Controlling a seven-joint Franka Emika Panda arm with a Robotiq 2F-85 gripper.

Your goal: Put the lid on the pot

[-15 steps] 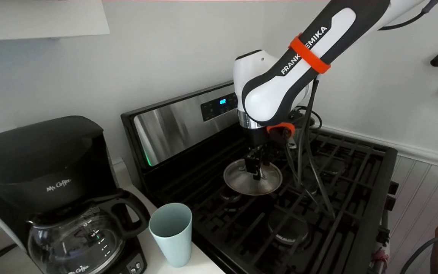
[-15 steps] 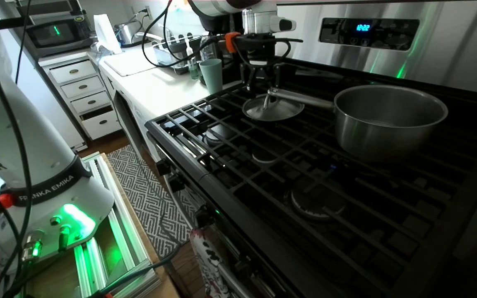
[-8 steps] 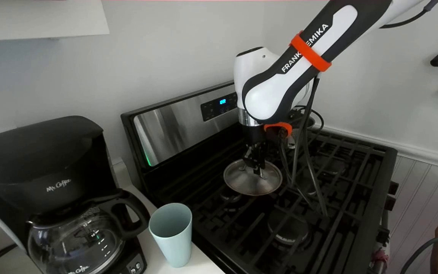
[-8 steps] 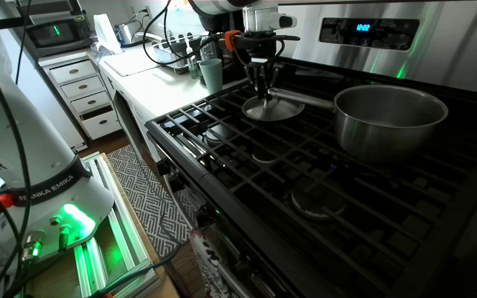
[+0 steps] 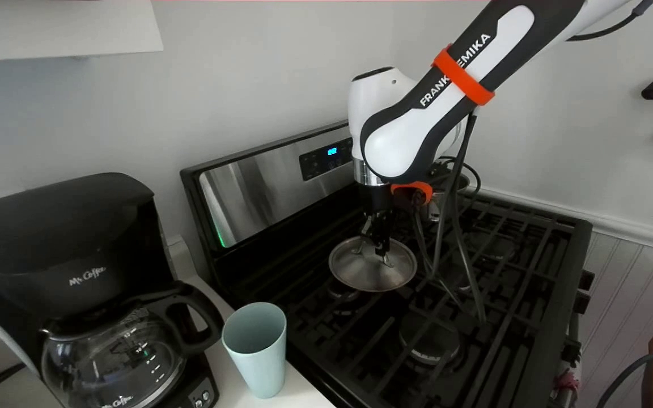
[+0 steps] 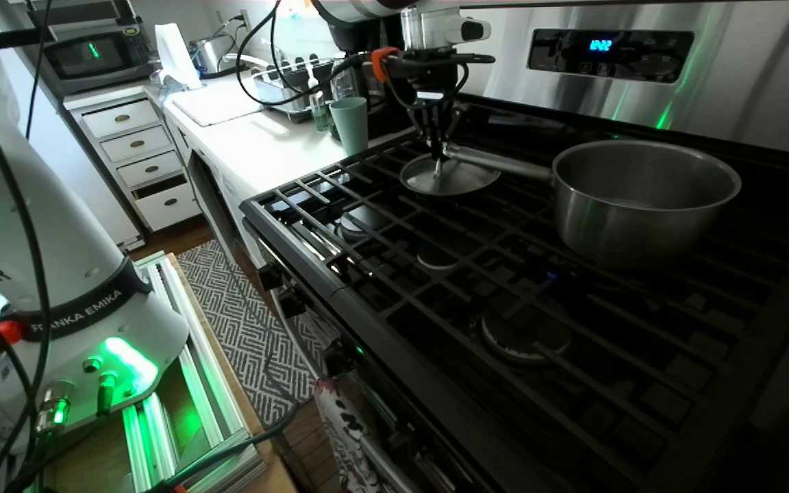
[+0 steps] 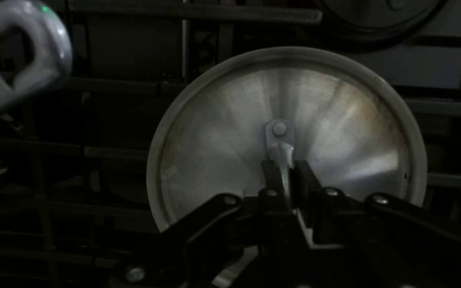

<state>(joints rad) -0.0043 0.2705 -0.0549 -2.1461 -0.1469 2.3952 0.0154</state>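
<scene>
Lid [image 7: 238, 136]: centre to right of the wrist view, over the grate [image 7: 214, 13]; whether its rim touches the bars cannot be told. Gripper [image 7: 285, 166] enters from the bottom of that frame, clenched on the lid's strap [image 7: 280, 148], one finger to each side. Pot [image 6: 631, 236] stands upright and open on the grate, right side of an exterior view, apart from the lid; its handle [image 6: 504, 164] points left, tip just above the lid there. Looped tip of that handle also shows at upper left of the wrist view.

Arm [image 5: 400, 141] comes from upper right of an exterior view, orange band [image 5: 462, 76] round it, partly hiding the pot there. Panel [image 6: 610, 55], upper right: blue digits lit. Cup [image 5: 258, 351], pale blue, lower left of centre, on the white counter [image 5: 298, 394]. Left of it: coffee maker [image 5: 71, 238], glass carafe [image 5: 117, 362]. Microwave [image 6: 96, 58] upper left of an exterior view; patterned rug [image 6: 251, 329] below.
</scene>
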